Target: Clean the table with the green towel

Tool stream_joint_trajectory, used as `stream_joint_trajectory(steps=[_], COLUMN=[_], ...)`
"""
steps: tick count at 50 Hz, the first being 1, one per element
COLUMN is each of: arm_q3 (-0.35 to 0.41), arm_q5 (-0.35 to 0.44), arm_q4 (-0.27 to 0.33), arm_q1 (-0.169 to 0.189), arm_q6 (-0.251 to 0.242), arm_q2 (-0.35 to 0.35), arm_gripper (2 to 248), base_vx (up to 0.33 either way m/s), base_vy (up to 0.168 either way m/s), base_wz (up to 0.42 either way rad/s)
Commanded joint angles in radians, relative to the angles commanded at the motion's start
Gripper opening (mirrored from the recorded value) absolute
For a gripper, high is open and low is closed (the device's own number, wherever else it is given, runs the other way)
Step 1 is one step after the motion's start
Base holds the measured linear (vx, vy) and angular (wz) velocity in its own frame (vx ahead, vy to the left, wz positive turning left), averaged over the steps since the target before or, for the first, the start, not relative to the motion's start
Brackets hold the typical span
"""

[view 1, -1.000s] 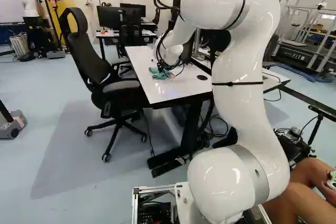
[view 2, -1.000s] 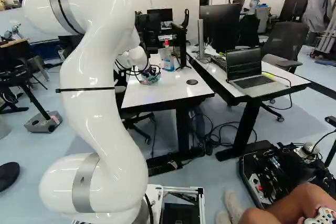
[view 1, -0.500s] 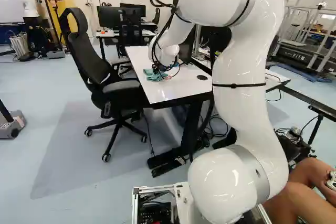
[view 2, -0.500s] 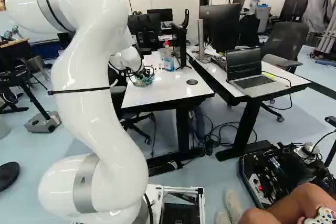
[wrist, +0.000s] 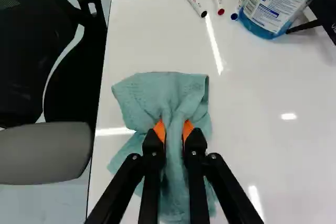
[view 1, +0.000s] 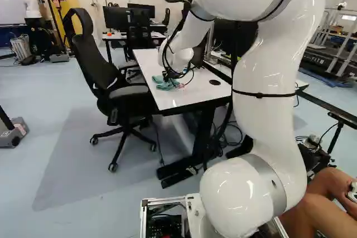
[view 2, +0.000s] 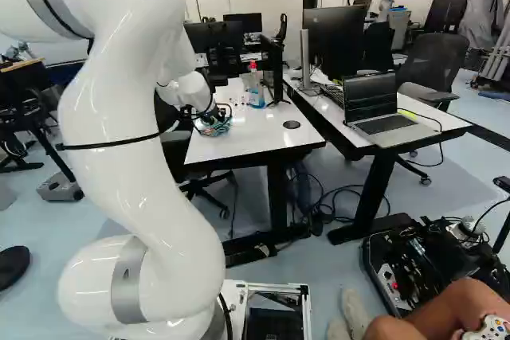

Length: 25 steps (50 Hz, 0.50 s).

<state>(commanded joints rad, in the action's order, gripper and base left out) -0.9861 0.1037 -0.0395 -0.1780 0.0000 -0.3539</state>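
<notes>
And here's my gripper [view 1: 169,75], down at the white table [wrist: 273,156], both orange pads [wrist: 159,129] pinching a bunched fold of the green towel [wrist: 149,90]! The rest of the cloth spreads out around my fingers on the tabletop, near the edge beside the black chair [wrist: 26,72]; ahead, three markers [wrist: 194,1] lie near a bottle of blue liquid [wrist: 273,6], well apart from the towel
</notes>
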Motion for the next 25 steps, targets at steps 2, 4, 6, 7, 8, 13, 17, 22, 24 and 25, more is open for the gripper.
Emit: stream_joint_trajectory(steps=[2, 4, 6, 7, 8, 13, 17, 22, 24, 25], arm_q3=[0.009, 0.017, 0.024, 0.027, 0.029, 0.040, 0.044, 0.047, 0.047, 0.046], arm_q5=[0.000, 0.000, 0.000, 0.000, 0.000, 0.000, 0.000, 0.000, 0.000, 0.000], arm_q4=[0.000, 0.000, 0.000, 0.000, 0.000, 0.000, 0.000, 0.000, 0.000, 0.000], arm_q1=[0.003, 0.007, 0.012, 0.014, 0.017, 0.031, 0.043, 0.058, 0.064, 0.067], arm_q6=[0.000, 0.000, 0.000, 0.000, 0.000, 0.000, 0.000, 0.000, 0.000, 0.000], arm_q2=[0.007, 0.013, 0.019, 0.021, 0.024, 0.032, 0.035, 0.038, 0.038, 0.037], arm_gripper=[55, 55, 55, 55, 55, 55, 55, 55, 55, 55], base_vx=[0.000, 0.000, 0.000, 0.000, 0.000, 0.000, 0.000, 0.000, 0.000, 0.000], base_vy=[0.000, 0.000, 0.000, 0.000, 0.000, 0.000, 0.000, 0.000, 0.000, 0.000], base_wz=[0.000, 0.000, 0.000, 0.000, 0.000, 0.000, 0.000, 0.000, 0.000, 0.000])
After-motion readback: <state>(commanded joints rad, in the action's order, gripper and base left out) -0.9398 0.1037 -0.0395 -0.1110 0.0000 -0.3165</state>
